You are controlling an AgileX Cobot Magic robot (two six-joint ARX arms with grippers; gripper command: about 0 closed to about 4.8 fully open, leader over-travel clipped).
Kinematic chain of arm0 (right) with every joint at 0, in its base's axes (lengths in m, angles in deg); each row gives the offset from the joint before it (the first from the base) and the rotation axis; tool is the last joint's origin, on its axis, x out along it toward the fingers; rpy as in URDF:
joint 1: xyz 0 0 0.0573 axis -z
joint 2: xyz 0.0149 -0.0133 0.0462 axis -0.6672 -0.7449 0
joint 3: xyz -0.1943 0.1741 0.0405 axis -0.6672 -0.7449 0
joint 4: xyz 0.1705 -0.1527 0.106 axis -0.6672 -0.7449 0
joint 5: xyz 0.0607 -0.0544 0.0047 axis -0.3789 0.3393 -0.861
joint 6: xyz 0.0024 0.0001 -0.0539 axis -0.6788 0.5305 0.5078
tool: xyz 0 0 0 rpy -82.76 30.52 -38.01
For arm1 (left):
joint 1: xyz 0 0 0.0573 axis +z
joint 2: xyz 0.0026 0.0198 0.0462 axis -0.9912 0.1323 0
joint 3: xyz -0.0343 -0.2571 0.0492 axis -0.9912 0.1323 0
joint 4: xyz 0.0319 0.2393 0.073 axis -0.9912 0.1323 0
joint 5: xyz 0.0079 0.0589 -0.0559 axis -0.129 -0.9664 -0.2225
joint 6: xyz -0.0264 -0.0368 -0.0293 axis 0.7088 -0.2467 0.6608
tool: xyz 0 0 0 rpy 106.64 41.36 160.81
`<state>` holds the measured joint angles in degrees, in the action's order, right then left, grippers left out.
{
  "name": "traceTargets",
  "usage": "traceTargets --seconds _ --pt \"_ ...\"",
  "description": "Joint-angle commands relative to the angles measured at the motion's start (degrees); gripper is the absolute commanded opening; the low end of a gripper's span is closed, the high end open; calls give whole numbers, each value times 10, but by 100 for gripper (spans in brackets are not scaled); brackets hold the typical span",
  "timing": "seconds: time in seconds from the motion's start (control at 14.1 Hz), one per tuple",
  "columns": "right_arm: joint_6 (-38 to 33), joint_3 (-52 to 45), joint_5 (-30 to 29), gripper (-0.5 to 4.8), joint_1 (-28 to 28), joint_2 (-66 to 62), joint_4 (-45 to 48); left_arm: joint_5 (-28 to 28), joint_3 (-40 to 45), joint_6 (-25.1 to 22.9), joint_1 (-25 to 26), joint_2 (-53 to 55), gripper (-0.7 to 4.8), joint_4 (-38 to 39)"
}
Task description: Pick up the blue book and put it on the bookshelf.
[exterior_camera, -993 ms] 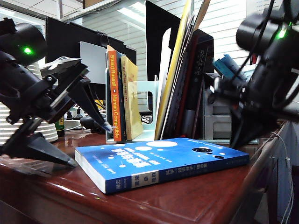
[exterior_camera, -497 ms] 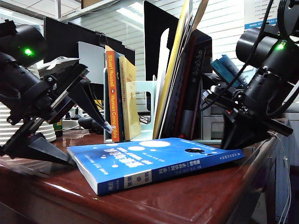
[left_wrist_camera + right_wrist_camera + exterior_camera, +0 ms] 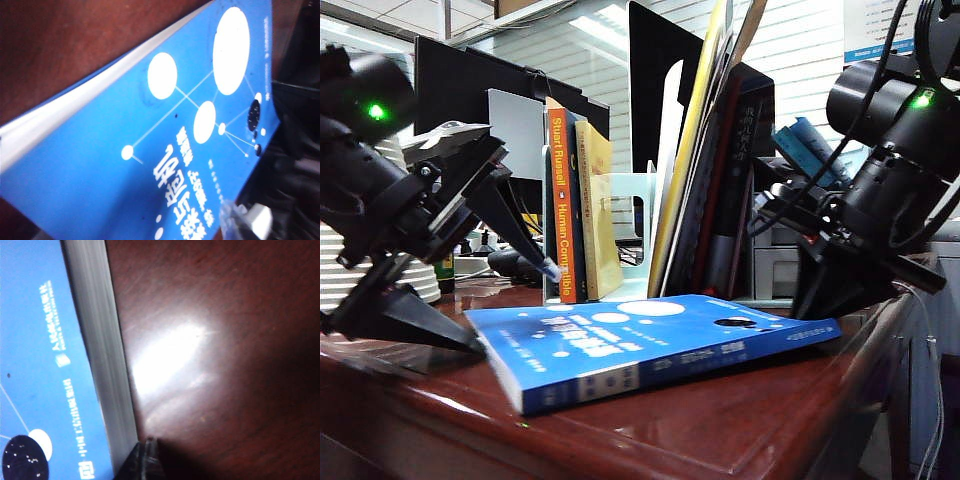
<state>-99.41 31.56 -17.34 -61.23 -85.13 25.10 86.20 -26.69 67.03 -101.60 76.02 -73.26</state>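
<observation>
The right gripper (image 3: 146,456) has its jaws clenched on nothing, the tip set against the page edge of the blue book (image 3: 650,345) at the book's right end. The left gripper (image 3: 470,290) has its jaws released wide, low at the book's left end, one finger on the table (image 3: 740,430). The book lies flat, cover up, spine toward the camera, in front of the bookshelf (image 3: 635,195), where an orange-spined book (image 3: 563,205) stands upright
</observation>
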Motion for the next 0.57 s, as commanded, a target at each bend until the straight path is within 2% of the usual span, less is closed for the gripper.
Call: traceTargets --seconds 0.07,0.14,0.28,0.43,0.5,0.57 --pt "-3 -5 -26 -8 -12 0 -12 -36 2 -26 -6 -26 417 48" --pt "-3 -5 -26 -8 -12 0 -16 -20 2 -26 -6 -26 417 64" --pt "-3 -5 -30 -8 -12 0 -26 -24 2 -32 -7 -26 417 114" --pt "-3 -5 -30 -8 -12 1 -25 -95 2 -57 -6 -31 419 151" --pt "-3 -5 -28 -8 -12 1 -25 -141 2 -57 -6 -41 464 168" --pt "-3 -5 -28 -8 -12 1 -25 -154 2 -57 -6 -48 470 175"
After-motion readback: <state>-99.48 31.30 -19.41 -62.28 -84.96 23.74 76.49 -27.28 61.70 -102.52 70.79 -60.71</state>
